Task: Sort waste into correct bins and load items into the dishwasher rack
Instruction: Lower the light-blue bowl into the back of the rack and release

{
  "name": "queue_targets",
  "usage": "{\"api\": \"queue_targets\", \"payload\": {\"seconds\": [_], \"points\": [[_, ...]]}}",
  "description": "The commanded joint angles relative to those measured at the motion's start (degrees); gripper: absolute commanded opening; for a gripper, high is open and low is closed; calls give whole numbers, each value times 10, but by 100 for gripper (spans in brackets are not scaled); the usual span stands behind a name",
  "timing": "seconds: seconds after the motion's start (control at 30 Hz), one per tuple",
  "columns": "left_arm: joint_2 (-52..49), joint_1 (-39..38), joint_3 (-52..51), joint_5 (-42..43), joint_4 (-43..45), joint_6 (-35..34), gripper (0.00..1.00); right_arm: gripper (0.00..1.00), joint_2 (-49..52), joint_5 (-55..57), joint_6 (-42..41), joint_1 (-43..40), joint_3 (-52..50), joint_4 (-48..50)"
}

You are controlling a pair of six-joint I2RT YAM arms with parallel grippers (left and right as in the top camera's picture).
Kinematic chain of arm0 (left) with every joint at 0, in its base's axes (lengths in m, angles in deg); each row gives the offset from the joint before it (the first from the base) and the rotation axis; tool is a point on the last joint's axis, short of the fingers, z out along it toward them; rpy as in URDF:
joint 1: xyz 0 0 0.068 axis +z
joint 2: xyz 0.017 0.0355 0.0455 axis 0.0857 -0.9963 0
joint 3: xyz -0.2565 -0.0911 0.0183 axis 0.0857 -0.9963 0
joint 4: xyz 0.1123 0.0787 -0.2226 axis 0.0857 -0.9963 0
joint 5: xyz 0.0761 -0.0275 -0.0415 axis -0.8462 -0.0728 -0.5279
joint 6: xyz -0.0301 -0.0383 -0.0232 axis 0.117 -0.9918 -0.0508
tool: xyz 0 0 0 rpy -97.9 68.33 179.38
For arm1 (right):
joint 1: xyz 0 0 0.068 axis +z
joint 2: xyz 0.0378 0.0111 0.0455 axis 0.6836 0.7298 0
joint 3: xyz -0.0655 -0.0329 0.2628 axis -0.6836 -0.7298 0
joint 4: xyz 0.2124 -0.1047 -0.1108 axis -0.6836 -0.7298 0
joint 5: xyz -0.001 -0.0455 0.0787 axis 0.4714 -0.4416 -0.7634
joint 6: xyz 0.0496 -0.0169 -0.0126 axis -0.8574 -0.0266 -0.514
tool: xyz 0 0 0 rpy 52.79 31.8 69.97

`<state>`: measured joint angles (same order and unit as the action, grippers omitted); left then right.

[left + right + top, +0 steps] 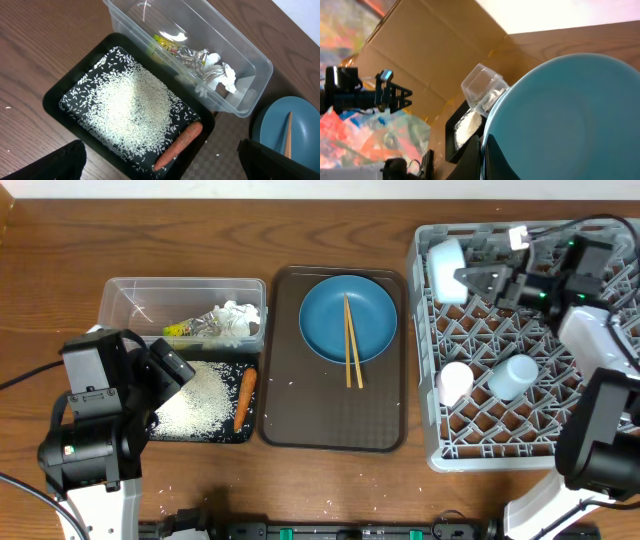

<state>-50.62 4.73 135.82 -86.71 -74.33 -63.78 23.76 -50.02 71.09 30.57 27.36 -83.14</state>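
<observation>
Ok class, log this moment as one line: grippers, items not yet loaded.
left gripper: open above shallow black tray | right gripper: shut on pale blue bowl at grey lattice rack | unloaded: round blue plate, wooden chopsticks

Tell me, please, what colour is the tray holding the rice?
The tray is black; left wrist view.
</observation>
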Motion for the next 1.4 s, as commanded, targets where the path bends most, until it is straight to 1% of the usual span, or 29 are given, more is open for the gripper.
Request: {"api": "queue_targets", "payload": {"seconds": [0.0, 0.17, 0.3, 0.53, 0.63, 0.7, 1.03, 1.37], "points": [[0, 3, 2, -1, -2, -1, 99, 1, 6, -17, 0, 14, 7, 7], [0, 3, 3, -1, -2, -1, 99, 1, 6, -3, 0, 12, 3, 0], [0, 3, 3, -1, -2, -1, 99, 1, 6, 33, 5, 13, -5, -36], [0, 3, 3, -1, -2, -1, 99, 1, 6, 34, 9, 12, -9, -40], [0, 3, 3, -1, -2, -1, 99, 1, 6, 66, 10, 11, -9, -74], [0, 3, 3, -1, -2, -1, 99, 1, 6, 69, 27, 11, -11, -90], [0, 3, 3, -1, -2, -1, 99, 1, 6, 70, 27, -10, -19, -102], [0, 3, 3, -1, -2, -1, 99, 1, 6, 69, 31, -48, -59, -100]]}}
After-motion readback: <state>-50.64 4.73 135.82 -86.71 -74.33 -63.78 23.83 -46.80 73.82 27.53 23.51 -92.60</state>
